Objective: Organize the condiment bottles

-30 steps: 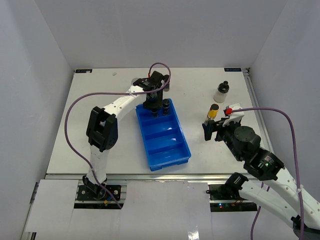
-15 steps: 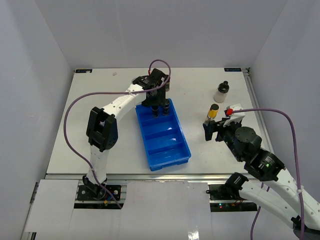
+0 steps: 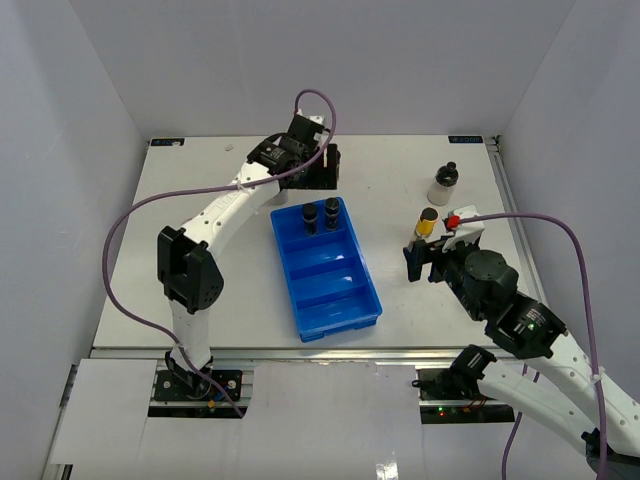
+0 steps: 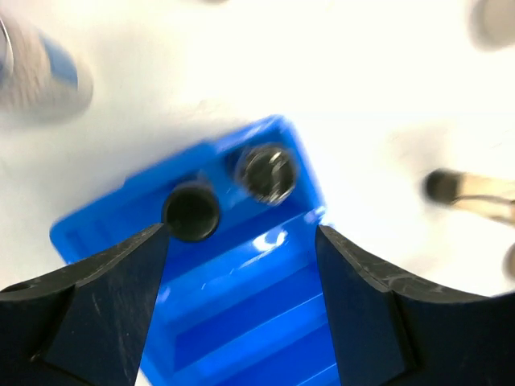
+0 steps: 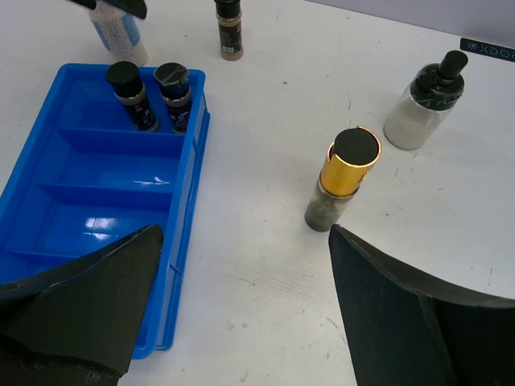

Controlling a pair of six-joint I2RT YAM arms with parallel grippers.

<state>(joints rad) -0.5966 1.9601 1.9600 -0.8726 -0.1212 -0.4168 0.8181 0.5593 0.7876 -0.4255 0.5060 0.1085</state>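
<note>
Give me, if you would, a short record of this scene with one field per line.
tray: blue, mid-table
in tray: two dark jars, upright, side by side in the far compartment
outside tray: yellow bottle and whitish bottle, upright on the table to the tray's right
left hand: open, empty, raised by the tray's far end
right hand: open, empty, facing the yellow bottle
</note>
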